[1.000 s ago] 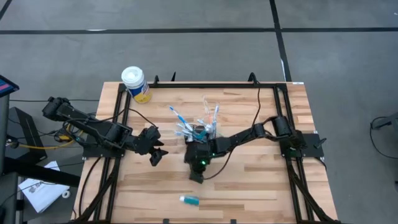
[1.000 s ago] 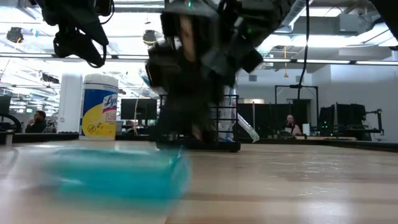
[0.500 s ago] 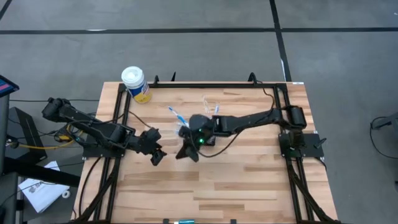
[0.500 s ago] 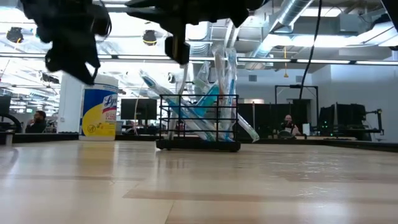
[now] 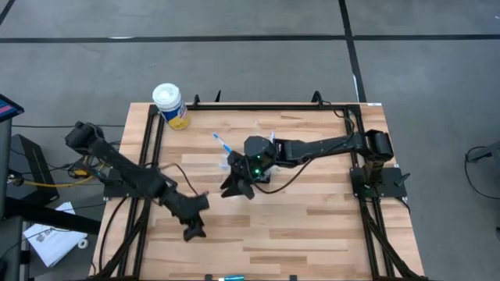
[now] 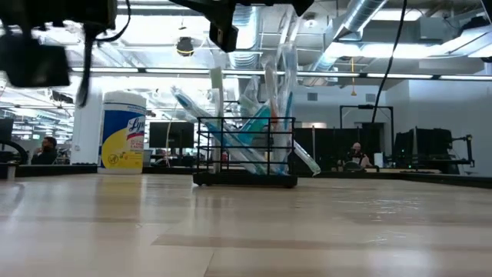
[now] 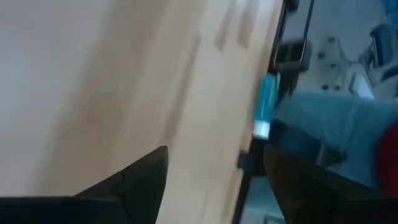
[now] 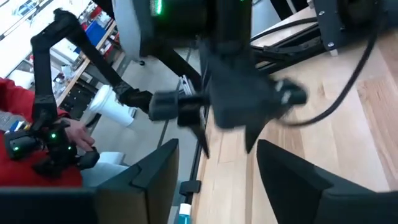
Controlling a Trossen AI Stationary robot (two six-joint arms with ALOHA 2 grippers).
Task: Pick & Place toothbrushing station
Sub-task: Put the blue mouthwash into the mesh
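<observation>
The toothbrushing station (image 5: 251, 162) is a small black wire basket (image 6: 246, 154) standing on the wooden table, with blue and white toothbrushes (image 6: 265, 115) leaning out of it. My right gripper (image 5: 237, 189) hangs open above the basket's near side and holds nothing (image 8: 217, 146). My left gripper (image 5: 192, 230) is open over bare wood toward the near left (image 7: 216, 152). A small teal tube (image 7: 267, 106) lies by the table's near edge (image 8: 183, 211).
A white-lidded canister with a yellow label (image 5: 170, 105) stands at the far left corner (image 6: 123, 132). Black frame rails (image 5: 148, 156) run along the table's sides. A person in red (image 8: 37, 137) is beyond the table's near edge. Bare wood (image 5: 312, 226) lies at the near right.
My right gripper has risen from the table's middle, gone toward the far edge over the basket, and opened. The teal tube has slid from the near middle to the near edge. My left gripper has moved toward the near edge and down, tipping downward.
</observation>
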